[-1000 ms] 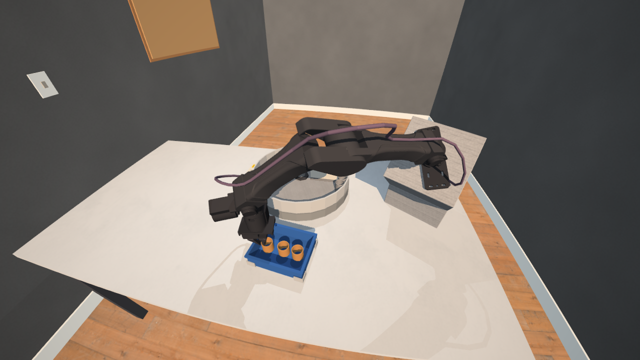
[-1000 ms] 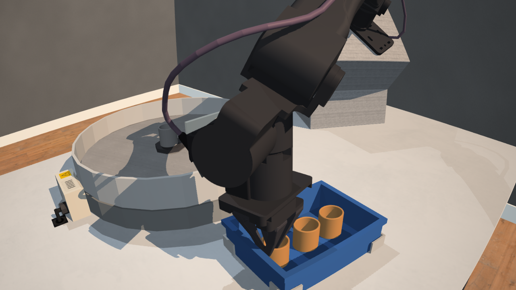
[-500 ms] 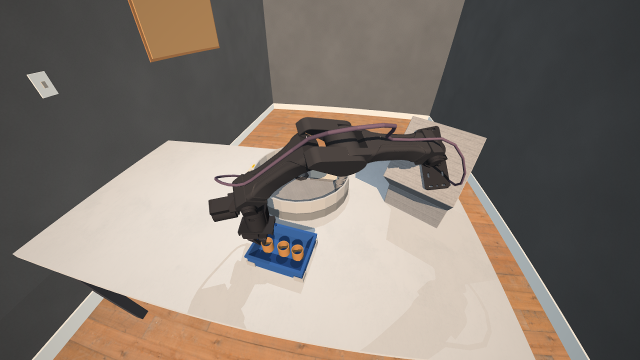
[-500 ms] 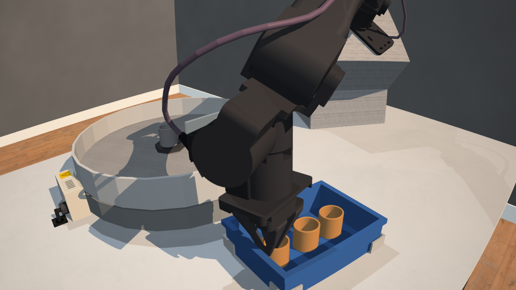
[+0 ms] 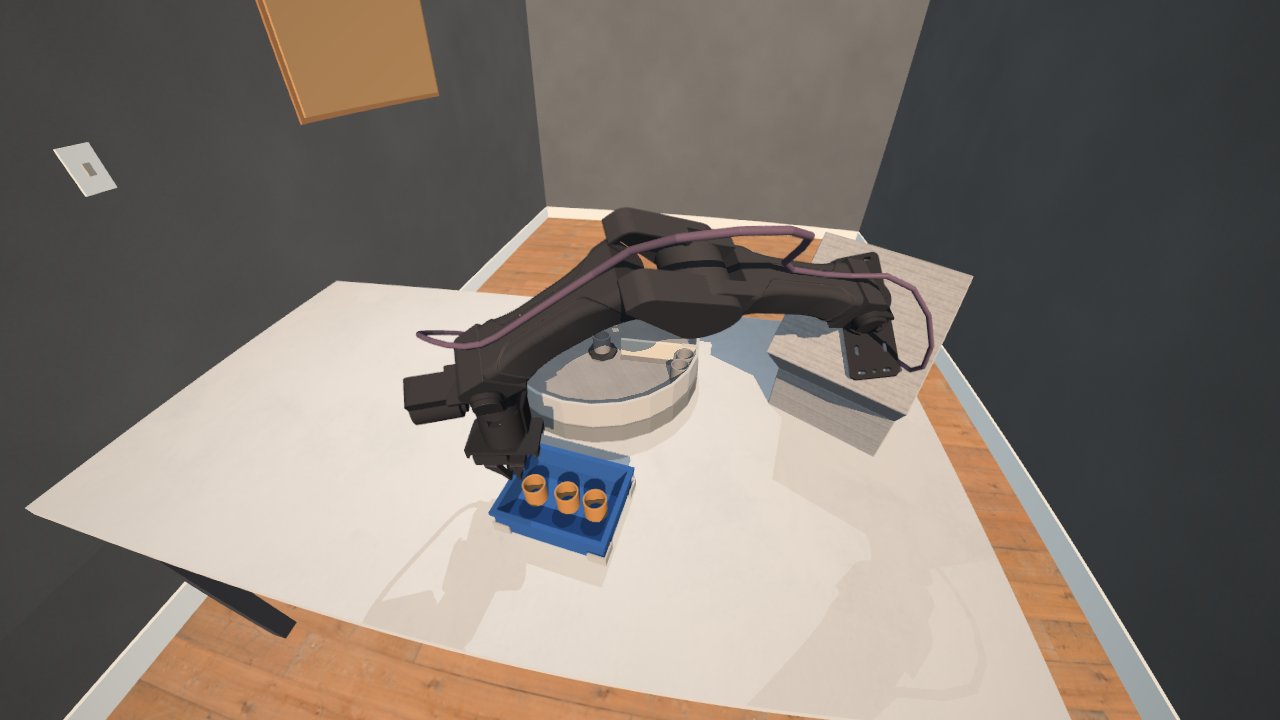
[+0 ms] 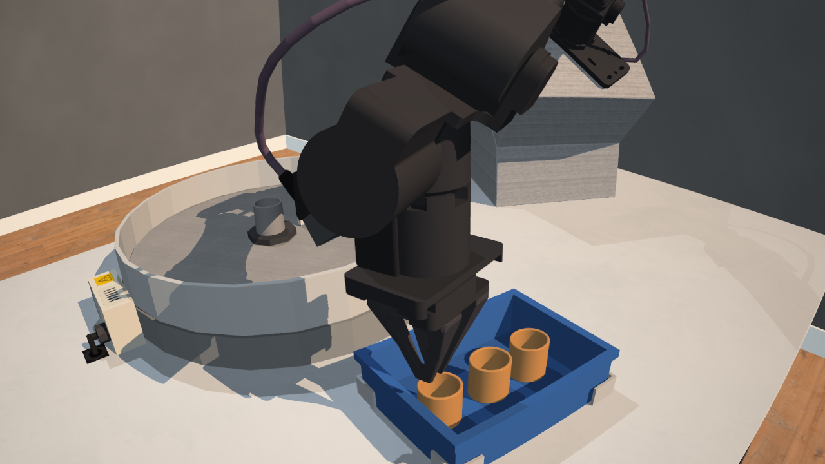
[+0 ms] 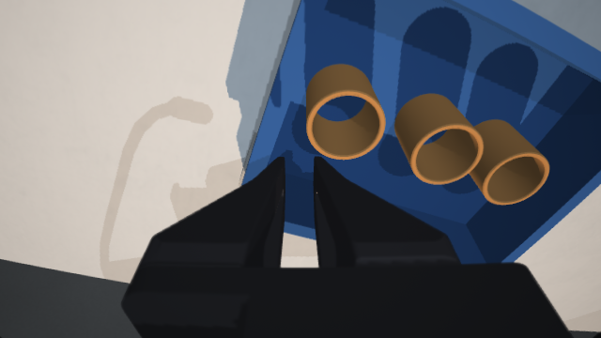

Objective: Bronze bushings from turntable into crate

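Bronze bushings [image 5: 566, 497] [image 6: 489, 375] [image 7: 439, 141]: three upright inside the crate [image 5: 572, 540] [image 6: 530, 403] [image 7: 554, 23]; more left, cannot tell. Fingers [image 5: 514, 472] [image 6: 428, 377], nearly closed and empty, hover above it.

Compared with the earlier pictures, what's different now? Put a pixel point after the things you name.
The tool [image 5: 512, 472] [image 6: 428, 379] [image 7: 299, 169] has risen a little beside the end bushing, and the arm's cable has shifted. The tool's fingers are close together, holding nothing; I can't tell whether it just let something go. The three bronze bushings [image 5: 567, 505] [image 6: 488, 385] [image 7: 418, 117], the blue crate [image 5: 554, 537] [image 6: 519, 403] [image 7: 540, 10] and the visible steel bushing [image 5: 603, 340] [image 6: 269, 221] stayed put.
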Robot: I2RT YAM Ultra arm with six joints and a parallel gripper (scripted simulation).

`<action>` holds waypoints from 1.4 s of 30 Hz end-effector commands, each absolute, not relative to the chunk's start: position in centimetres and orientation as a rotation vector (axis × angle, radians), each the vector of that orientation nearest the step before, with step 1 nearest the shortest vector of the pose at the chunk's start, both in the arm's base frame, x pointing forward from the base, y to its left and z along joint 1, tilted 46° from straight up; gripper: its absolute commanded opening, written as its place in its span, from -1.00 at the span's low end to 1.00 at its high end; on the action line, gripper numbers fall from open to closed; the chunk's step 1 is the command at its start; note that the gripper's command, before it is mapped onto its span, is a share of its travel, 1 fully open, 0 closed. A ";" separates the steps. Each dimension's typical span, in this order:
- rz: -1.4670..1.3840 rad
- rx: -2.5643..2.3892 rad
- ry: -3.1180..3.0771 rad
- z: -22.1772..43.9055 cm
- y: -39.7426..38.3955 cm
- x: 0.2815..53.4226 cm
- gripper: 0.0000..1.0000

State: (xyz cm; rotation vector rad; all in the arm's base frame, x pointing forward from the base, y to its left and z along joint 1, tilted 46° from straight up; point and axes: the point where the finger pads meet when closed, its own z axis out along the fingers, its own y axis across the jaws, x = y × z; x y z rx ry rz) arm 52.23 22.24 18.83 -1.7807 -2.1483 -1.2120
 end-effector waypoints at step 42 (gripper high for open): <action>-1.237 -1.803 -2.151 24.4 17.2 49.9 -0.72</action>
